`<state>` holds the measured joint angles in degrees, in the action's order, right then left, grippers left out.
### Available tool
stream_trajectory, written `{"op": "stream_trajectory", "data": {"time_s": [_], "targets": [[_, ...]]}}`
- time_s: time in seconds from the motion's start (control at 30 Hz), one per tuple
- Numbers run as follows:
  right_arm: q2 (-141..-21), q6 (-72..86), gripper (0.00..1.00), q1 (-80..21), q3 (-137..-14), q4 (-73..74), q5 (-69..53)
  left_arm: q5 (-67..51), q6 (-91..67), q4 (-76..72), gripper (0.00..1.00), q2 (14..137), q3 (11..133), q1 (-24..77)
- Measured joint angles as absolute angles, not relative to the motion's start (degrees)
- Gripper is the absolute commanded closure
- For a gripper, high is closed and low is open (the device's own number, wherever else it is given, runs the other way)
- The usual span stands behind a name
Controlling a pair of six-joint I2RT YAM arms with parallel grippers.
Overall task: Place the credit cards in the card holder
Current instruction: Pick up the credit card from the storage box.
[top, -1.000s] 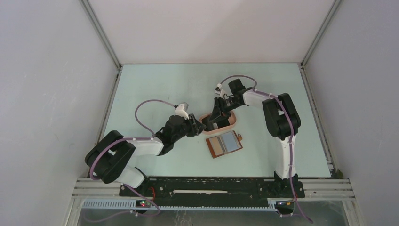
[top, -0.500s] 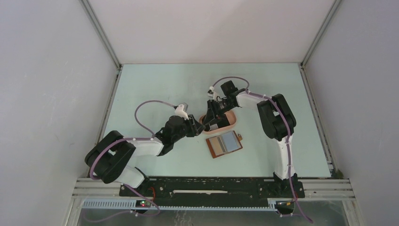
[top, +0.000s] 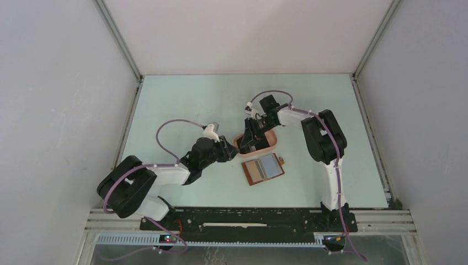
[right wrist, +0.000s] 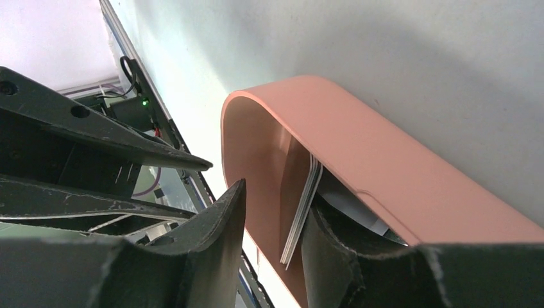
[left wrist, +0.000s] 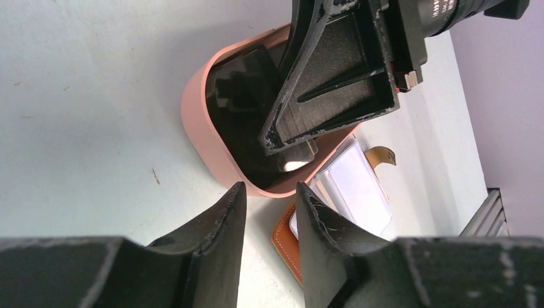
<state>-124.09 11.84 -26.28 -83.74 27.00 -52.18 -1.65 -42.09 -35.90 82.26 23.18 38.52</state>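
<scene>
The credit cards [right wrist: 300, 215] are a thin stack standing on edge inside the pink tray [right wrist: 385, 163]; in the left wrist view they show as a dark glossy stack [left wrist: 238, 96]. My right gripper [right wrist: 276, 199] reaches down into the tray [top: 266, 144] and is open. The stack leans on one of its fingers [right wrist: 330, 256] and a gap separates it from the other. The card holder [top: 263, 169] lies unfolded near the tray, pockets [left wrist: 356, 186] up. My left gripper [left wrist: 269, 199] is open and empty, just outside the tray's rim [left wrist: 192, 122].
The card holder's snap tab [left wrist: 383, 154] points away from the tray. The left gripper's black fingers [right wrist: 160, 154] stand close beside my right gripper. Enclosure walls ring the pale green table [top: 182, 105]. The arm bases [top: 248, 221] sit at the near edge.
My right gripper has shifted a little left, further into the tray. The left gripper has drawn slightly back from the tray's rim. The card holder has not moved.
</scene>
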Motion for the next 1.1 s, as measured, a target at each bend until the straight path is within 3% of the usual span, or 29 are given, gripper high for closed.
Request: {"op": "stream_trajectory", "data": {"time_s": [0.5, 1.1], "targets": [[-124.1, 11.9, 0.66, -25.1, -83.7, 27.2, -52.9, 0.2, -42.1, -34.9, 0.61, 76.1, 19.6, 38.4], [-124.1, 11.9, 0.67, -22.2, -83.7, 27.2, -54.7, 1.5, -42.1, -33.2, 0.61, 73.4, 18.6, 38.4]]}}
